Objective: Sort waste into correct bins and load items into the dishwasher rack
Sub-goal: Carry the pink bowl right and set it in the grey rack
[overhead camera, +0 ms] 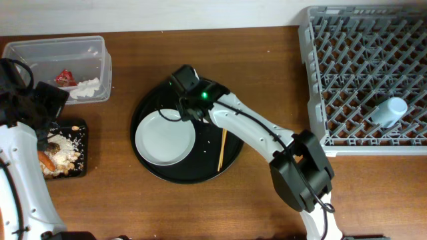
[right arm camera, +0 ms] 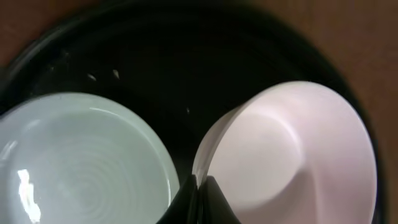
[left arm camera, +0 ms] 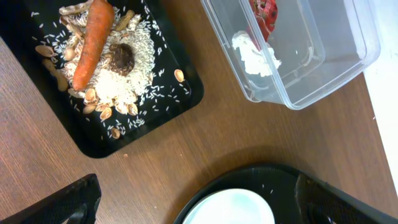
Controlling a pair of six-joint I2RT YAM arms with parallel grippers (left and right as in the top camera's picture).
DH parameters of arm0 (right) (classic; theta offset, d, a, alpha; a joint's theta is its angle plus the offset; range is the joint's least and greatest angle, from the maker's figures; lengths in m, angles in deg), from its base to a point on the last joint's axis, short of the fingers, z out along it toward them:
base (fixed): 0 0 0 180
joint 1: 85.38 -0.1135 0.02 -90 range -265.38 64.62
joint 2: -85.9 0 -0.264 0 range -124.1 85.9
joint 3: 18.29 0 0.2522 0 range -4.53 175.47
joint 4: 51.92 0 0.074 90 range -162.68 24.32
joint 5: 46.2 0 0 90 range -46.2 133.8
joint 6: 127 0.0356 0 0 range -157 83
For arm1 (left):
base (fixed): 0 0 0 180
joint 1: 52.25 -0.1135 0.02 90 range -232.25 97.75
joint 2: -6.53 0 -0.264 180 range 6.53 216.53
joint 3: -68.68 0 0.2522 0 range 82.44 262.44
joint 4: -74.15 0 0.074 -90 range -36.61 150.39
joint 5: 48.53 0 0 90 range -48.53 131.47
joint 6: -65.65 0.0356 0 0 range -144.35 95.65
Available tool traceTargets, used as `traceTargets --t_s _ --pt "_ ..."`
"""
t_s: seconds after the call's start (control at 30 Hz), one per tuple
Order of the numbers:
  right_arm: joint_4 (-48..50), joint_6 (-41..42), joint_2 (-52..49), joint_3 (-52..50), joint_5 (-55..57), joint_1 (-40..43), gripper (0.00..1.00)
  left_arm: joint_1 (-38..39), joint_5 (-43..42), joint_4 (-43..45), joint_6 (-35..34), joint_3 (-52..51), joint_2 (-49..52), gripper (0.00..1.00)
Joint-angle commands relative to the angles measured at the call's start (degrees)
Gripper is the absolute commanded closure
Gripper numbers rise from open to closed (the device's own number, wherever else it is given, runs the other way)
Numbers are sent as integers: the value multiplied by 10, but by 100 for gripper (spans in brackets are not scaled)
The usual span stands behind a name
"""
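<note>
The plate [overhead camera: 165, 138] and chopsticks [overhead camera: 222, 148] sit on the round tray [overhead camera: 193, 175], the bowl is in the right gripper; the rack [overhead camera: 347, 80] holding the cup [overhead camera: 389, 112] stands right, the tub [overhead camera: 40, 50] left.

— What is sitting on the table [overhead camera: 267, 53]?
— A round black tray [overhead camera: 150, 107] is sitting mid-table, carrying a pale plate [overhead camera: 165, 138] on its left half, and a chopstick [overhead camera: 222, 148] is lying just right of the plate.
— And the arms?
— The right tool [overhead camera: 185, 79] is hanging over the round tray's upper edge, hiding whatever is lying beneath it. The left tool [overhead camera: 53, 100] is hovering between the clear tub [overhead camera: 33, 63] and the black rectangular tray [overhead camera: 80, 170].
— What is filling those?
— A red wrapper [overhead camera: 65, 77] and a white tissue [overhead camera: 85, 88] are resting in the tub; a carrot [overhead camera: 46, 159] and rice crumbs [overhead camera: 67, 150] are lying in the rectangular tray. A light-blue cup [overhead camera: 389, 111] is lying in the grey rack [overhead camera: 312, 80] at the right
</note>
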Motion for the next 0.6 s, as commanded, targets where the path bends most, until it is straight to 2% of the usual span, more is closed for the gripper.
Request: traceTargets --t_s 0.0,0.17,0.3,0.4,0.57 --pt "-49 -6 4 86 5 3 96 -1 8 0 -5 -2 1 1" --pt "-144 -6 10 196 -10 51 96 -1 8 0 -5 -2 1 1" --pt "-212 -31 12 280 -125 144 96 -1 8 -1 -5 -2 1 1" --pt "-255 -45 12 342 -280 282 96 -1 8 0 -5 -2 1 1" --pt "-261 -88 12 346 -471 479 96 -1 8 0 -5 -2 1 1"
